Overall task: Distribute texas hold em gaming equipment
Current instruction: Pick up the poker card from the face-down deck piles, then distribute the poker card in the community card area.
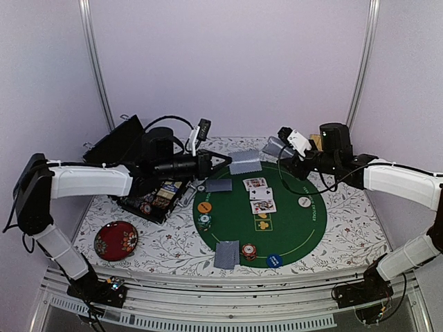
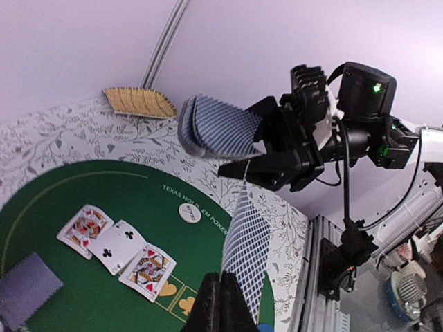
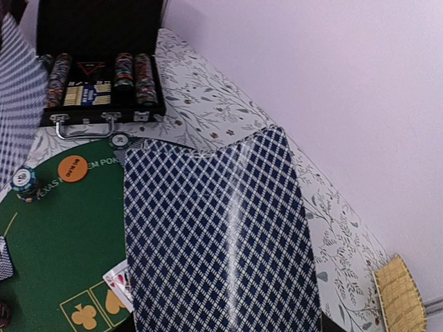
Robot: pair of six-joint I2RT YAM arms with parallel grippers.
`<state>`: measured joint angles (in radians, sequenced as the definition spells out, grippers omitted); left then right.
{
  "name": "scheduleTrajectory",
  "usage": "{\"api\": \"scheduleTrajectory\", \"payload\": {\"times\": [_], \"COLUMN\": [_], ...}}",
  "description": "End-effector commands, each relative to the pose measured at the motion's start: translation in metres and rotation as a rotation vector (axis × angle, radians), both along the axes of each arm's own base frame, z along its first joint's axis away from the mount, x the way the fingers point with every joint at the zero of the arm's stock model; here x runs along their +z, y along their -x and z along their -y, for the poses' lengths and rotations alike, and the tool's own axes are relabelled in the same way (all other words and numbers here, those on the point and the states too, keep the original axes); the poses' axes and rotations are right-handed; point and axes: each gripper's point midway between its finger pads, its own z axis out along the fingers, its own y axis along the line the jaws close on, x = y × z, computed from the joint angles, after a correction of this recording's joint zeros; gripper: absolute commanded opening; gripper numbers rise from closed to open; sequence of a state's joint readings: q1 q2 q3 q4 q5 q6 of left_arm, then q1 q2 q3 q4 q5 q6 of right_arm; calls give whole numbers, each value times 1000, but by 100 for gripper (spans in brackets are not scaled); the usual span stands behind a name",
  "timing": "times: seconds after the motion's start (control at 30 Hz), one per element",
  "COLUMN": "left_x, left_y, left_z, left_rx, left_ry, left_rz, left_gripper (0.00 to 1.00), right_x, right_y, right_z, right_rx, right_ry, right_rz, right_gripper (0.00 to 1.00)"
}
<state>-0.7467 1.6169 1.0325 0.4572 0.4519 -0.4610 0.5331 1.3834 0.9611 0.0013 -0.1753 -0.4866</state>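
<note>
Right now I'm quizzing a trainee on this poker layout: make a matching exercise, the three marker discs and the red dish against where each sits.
Things: 1 orange disc; 2 blue disc; 3 white disc; 4 red floral dish.
Places: A near edge of the green mat; B off the mat, on floral cloth; C mat's left edge, by green chip stack; D mat's right side.
Pairs: 1-C; 2-A; 3-D; 4-B.
</note>
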Motion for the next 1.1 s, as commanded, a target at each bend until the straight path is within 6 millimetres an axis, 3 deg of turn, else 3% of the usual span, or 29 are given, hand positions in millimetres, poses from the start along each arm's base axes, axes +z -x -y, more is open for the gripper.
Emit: {"api": "scheduleTrajectory", "payload": {"times": [0.0, 0.17, 0.23, 0.4, 0.7, 1.07], "left_x": [-57, -118, -153, -201, -238, -248], "left_y": [-9, -4, 3, 7, 19, 27], "left_z": [5, 49, 70, 81, 87, 92], "left_rx": [42, 31, 10, 23, 55, 33], "left_ry": [12, -27, -70, -125, -130, -133], "left_rz": [-221, -369, -419, -524, -645, -669], "left_gripper": [0, 0, 0, 0, 0, 0], "right_x": [16, 20, 21, 22, 21, 23], "right_y": [-13, -11, -9, -4, -5, -5], "right_z": [23, 28, 27, 29, 28, 27], "right_rx": [-134, -144, -137, -127, -123, -116], "right_ry": [-26, -28, -30, -21, -22, -22], "right_rz": [47, 54, 52, 51, 51, 54], "right_gripper": [46, 46, 46, 46, 46, 46]}}
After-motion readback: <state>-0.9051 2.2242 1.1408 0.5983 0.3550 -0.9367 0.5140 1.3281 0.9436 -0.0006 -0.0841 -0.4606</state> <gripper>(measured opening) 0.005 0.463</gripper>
